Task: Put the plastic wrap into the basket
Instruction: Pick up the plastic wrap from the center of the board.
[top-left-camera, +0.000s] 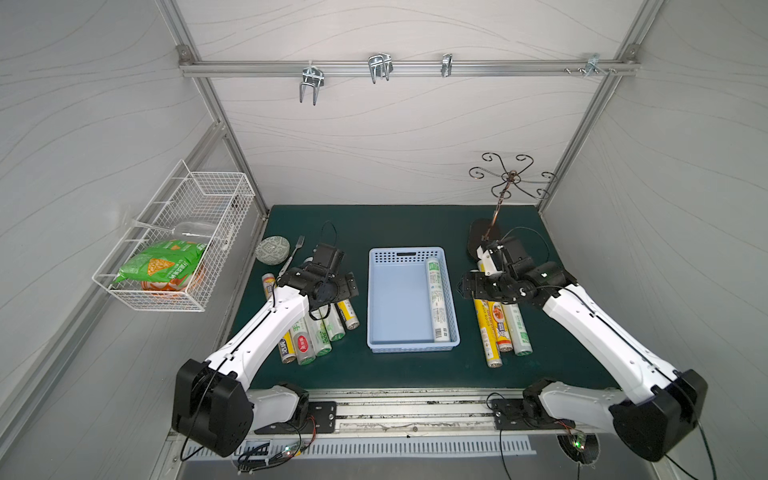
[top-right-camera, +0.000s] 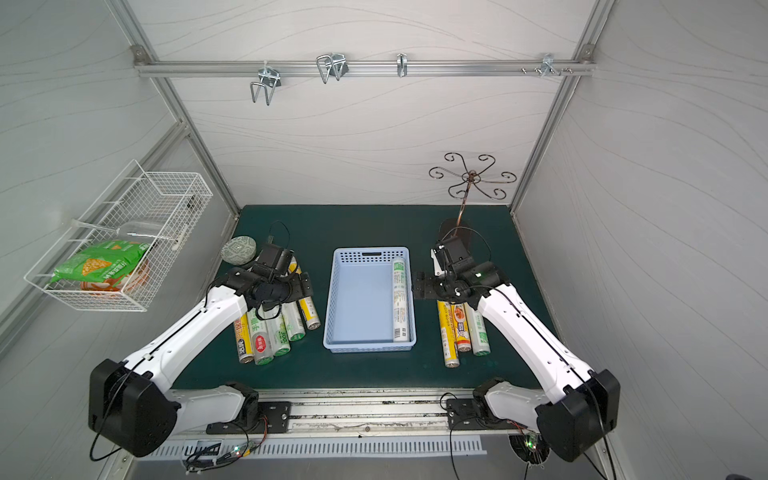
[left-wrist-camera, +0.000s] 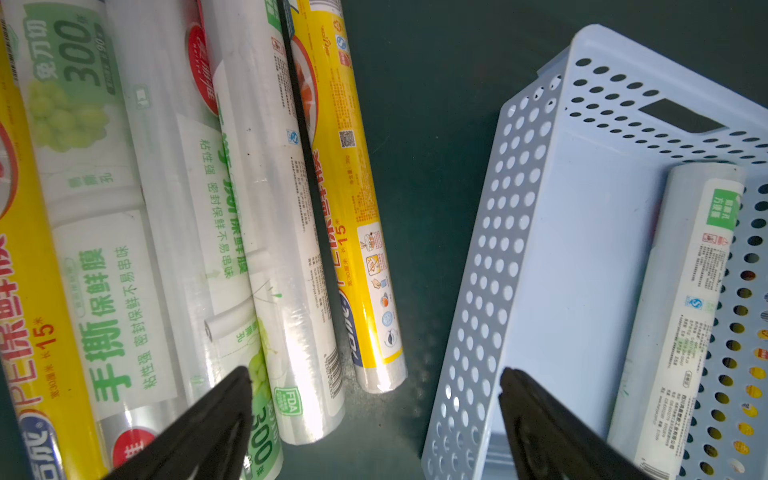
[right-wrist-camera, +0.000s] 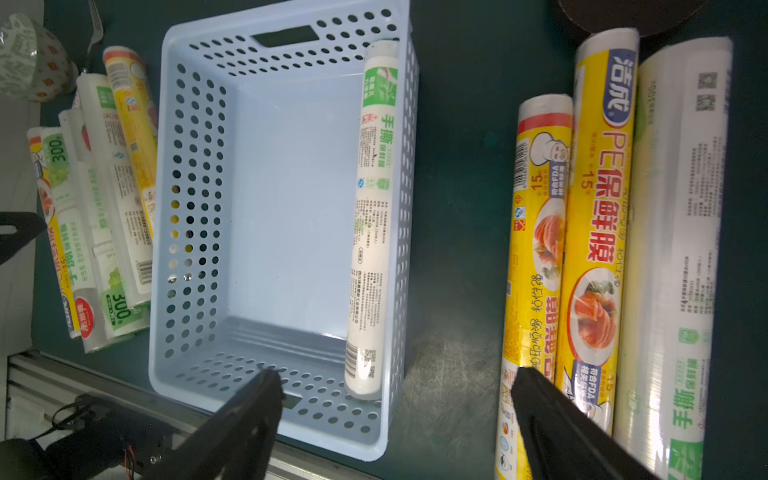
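Plastic wrap (top-left-camera: 316, 332) lies below the fingers of both arms, not held between them.

1. Left gripper (left-wrist-camera: 374, 374): jaws spread wide and empty. They straddle the bare mat (top-left-camera: 415, 374), the basket (left-wrist-camera: 490, 249) wall and the nearest yellow roll (left-wrist-camera: 349, 208).
2. Right gripper (right-wrist-camera: 395, 374): jaws also spread wide and empty, spanning a basket corner and the mat beside it. One fingertip overlaps the red-capped yellow roll (right-wrist-camera: 536, 249) in the wrist view; they do not touch.
3. On the mat: a fanned group of rolls lies on the left arm's side of the basket. Three rolls (top-left-camera: 503, 328) lie side by side on the right arm's side.
4. One white-green roll (top-left-camera: 437, 299) lies inside the basket, along the wall on the right arm's side.
5. Axis: every roll runs roughly parallel to the basket's long walls.

Assessment: each arm is nearer its own group. The next pick likely calls for a shift away from the basket, then a descent with the jaws across the roll's long axis.
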